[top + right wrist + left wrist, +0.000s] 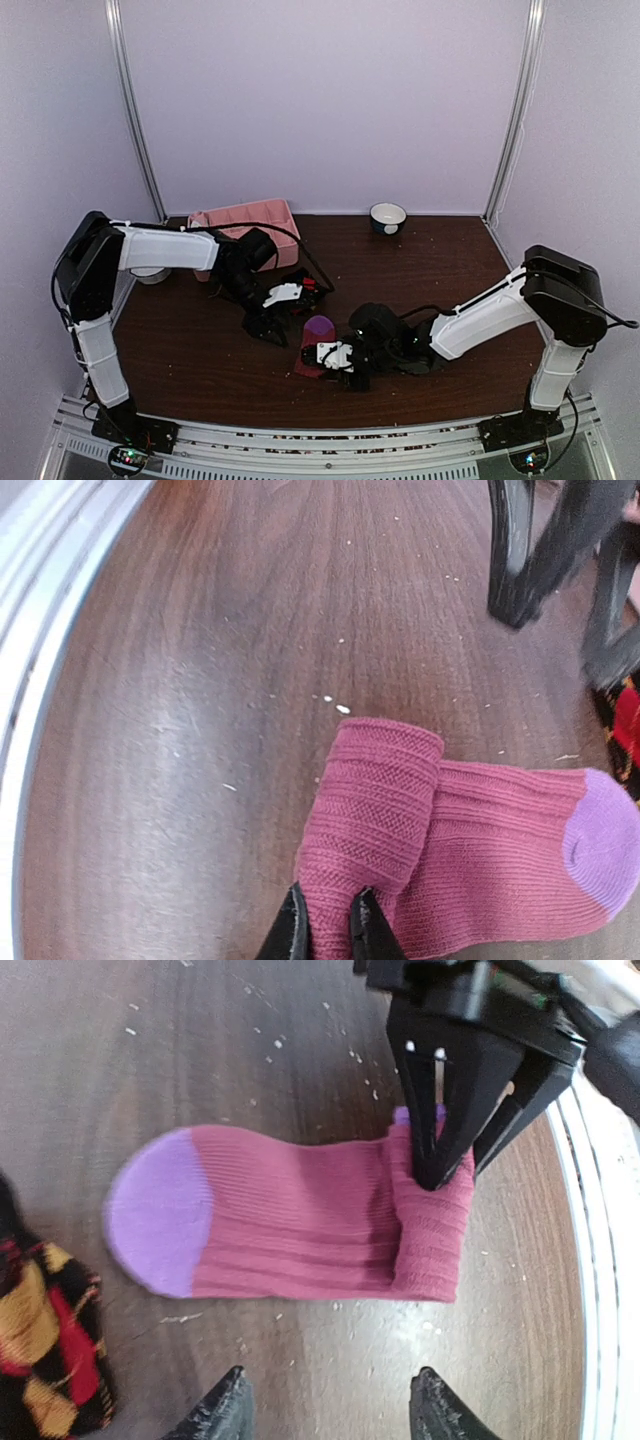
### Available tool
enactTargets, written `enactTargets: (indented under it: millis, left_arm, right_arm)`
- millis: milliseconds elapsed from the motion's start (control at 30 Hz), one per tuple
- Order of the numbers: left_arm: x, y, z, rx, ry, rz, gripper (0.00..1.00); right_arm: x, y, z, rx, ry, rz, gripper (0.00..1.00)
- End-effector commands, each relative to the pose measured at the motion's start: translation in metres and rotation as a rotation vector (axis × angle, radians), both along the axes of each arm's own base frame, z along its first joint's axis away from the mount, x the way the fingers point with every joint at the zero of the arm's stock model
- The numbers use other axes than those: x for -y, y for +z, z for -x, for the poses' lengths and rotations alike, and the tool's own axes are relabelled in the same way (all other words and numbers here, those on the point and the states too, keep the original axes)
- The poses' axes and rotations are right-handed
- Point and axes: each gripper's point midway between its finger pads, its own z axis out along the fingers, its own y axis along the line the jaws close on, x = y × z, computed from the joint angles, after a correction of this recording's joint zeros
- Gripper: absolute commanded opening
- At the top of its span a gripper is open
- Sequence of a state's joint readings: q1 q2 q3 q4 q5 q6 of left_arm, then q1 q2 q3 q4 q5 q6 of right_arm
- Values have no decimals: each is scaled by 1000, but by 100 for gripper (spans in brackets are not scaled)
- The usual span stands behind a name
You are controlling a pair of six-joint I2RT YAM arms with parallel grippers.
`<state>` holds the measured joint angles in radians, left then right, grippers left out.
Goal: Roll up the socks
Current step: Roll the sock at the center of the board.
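**Inspector:** Any markings that can be read?

**Assistant:** The socks show pattern only. The pink sock (300,1215) is ribbed, with a purple toe (158,1210). The argyle sock (45,1350) is black with red and yellow diamonds.

**Inspector:** Right hand?

**Assistant:** The right hand (328,930) has its fingers drawn close together and clamped on the pink sock. They pinch the rolled cuff end (370,800) at the bottom edge of the right wrist view. In the left wrist view the same fingertips press down on that fold at the upper right.

**Inspector:** Left hand?

**Assistant:** The left hand (330,1415) has its fingers well apart with nothing between them. It sits at the bottom of its own view, just below the sock's long edge and clear of the fabric. Whether the tips touch the bench (180,350) cannot be told.

**Inspector:** Where are the socks?

**Assistant:** The pink sock lies flat on the bench, low and centre in the top view, between the two hands. Its toe points to the left of the left wrist frame, and its cuff is turned over once into a short roll. The argyle sock lies just beside the toe, at the lower left of that frame, and is cut off by the edge.

**Inspector:** Containers?

**Assistant:** A pink tray (250,212) with compartments stands at the back of the bench, left of centre, partly behind the left arm. Its contents cannot be made out. A small bowl (388,208), white inside and dark outside, stands at the back, right of centre and well apart from the socks. Nothing in it can be made out.
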<state>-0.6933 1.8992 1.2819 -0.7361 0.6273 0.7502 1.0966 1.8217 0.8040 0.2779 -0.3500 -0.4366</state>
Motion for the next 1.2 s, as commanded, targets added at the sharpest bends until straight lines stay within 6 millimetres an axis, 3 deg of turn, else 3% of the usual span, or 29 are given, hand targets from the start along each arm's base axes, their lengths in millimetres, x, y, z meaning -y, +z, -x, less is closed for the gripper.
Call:
enactTargets:
  millis: [0,300,467,700,967,1167]
  left_arm:
    - [-1,8,-5,88,14,56,55]
    - [-12,14,19,129,-38,133,54]
    - [-15,16,23,170,-50,154,53]
    - [-7,2,34,241,-105,119,52]
    - [11,-15,17,332,-83,41,46]
    - [13,-26,17,332,-90,2,38]
  right_arm:
    - [32,-43,32,-321,-46,157,0]
    - [20,-55,8,-604,-207,259,0]
    - [12,-62,-15,-770,-364,233,0]
    - [15,-80,-27,-960,-537,242,0]
    - [21,-97,-28,-1104,-682,238,0]
    - [20,-96,-30,-1167,-729,211,0]
